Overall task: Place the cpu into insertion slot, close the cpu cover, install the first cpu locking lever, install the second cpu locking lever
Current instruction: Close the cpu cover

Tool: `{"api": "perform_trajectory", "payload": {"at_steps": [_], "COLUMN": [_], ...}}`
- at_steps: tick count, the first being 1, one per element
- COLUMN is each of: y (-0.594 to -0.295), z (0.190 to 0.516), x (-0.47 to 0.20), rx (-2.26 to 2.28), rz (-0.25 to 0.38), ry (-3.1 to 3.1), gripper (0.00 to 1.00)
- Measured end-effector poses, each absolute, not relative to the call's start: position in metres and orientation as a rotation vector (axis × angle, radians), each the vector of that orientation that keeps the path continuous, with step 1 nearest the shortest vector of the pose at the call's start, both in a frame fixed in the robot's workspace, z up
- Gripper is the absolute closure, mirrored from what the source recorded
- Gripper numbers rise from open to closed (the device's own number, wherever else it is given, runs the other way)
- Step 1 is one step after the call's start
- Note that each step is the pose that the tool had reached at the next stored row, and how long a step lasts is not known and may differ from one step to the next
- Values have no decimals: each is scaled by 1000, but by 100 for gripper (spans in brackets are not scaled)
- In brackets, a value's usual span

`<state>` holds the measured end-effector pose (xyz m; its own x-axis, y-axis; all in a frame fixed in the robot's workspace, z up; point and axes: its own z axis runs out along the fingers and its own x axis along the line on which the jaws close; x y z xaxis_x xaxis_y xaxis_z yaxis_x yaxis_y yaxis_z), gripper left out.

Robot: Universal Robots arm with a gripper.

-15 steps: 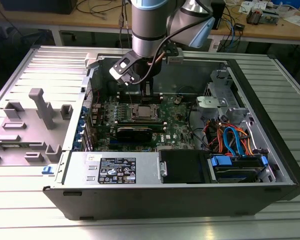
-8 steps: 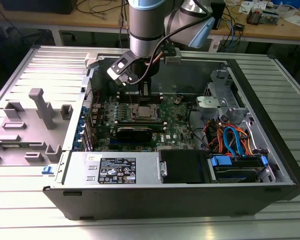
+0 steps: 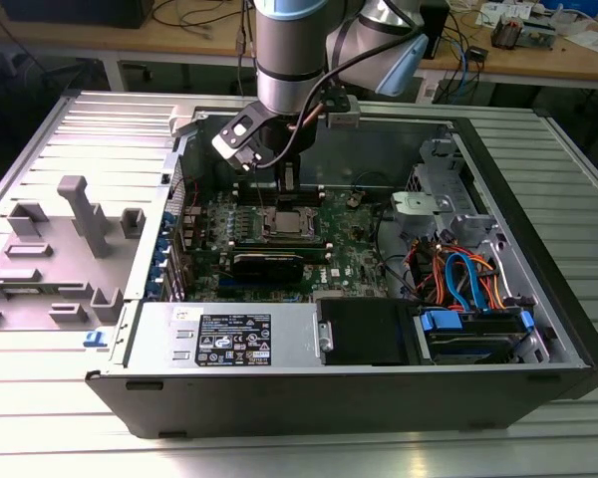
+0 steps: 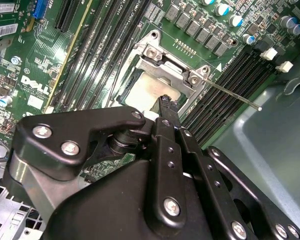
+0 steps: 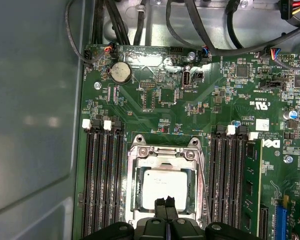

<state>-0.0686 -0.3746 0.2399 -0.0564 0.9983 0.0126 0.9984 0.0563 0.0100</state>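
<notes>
The cpu (image 5: 162,182) lies flat in the insertion slot (image 5: 136,150), its silver-grey top showing through the window of the cpu cover (image 5: 165,152). The cover lies down over the chip (image 4: 145,90). My gripper (image 5: 166,201) is shut, fingertips pressed together with nothing between them, right over the chip's edge and the cover frame (image 4: 170,72). A thin metal locking lever (image 4: 235,96) sticks out sideways from one socket corner, and a lever rod (image 5: 204,180) runs along the socket's side. In the exterior view the gripper (image 3: 287,185) hangs just above the socket (image 3: 289,223).
Long black memory slots (image 5: 102,180) flank the socket on both sides. A black block (image 3: 267,264) sits in front of the socket. Cables and a drive cage (image 3: 458,269) fill the case at the exterior view's right. The case wall (image 5: 35,125) stands close by.
</notes>
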Motion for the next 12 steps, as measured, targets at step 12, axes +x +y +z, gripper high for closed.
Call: {"api": "perform_trajectory", "payload": {"at_steps": [12], "y": [-375], "z": [233], "x": [-77], "rx": [-2157], "rz": [-27], "ry": [-2282], "gripper": [89]}}
